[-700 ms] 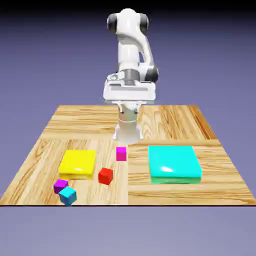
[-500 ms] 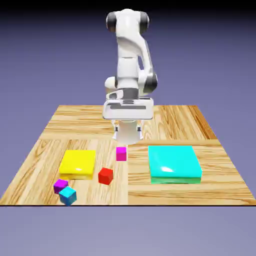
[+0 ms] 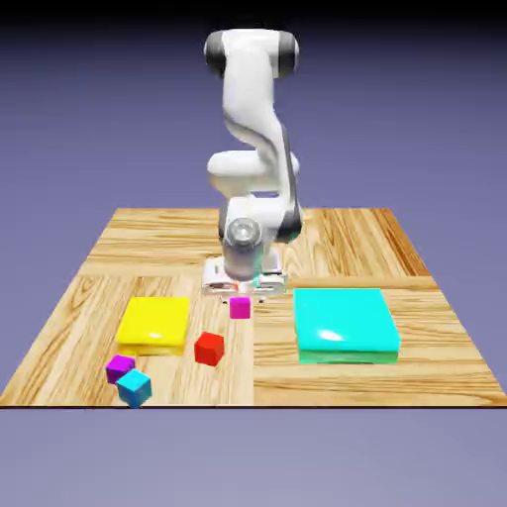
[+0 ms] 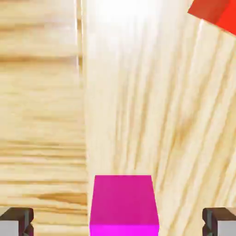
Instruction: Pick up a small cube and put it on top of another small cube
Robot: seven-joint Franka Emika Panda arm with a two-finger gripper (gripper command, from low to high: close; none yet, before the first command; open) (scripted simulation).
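A magenta small cube (image 3: 240, 308) sits on the wooden table (image 3: 327, 248), near the middle. My gripper (image 3: 241, 292) hangs low, directly over it, the hand almost touching its top. In the hand view the magenta cube (image 4: 123, 203) fills the bottom middle, and the two grey fingertips (image 4: 16, 221) stand wide apart on either side of it, not touching it. The gripper (image 4: 118, 225) is open. A red small cube (image 3: 209, 349) lies nearer the front; its corner (image 4: 214, 14) shows at the hand view's top right.
A flat yellow block (image 3: 154, 324) lies on the exterior view's left and a larger cyan block (image 3: 346, 323) on its right. A purple cube (image 3: 120, 367) and a teal cube (image 3: 135, 387) sit touching near the front left corner.
The arm has bent forward and the hand has come down from well above the table to just over the magenta cube. No cube has moved.
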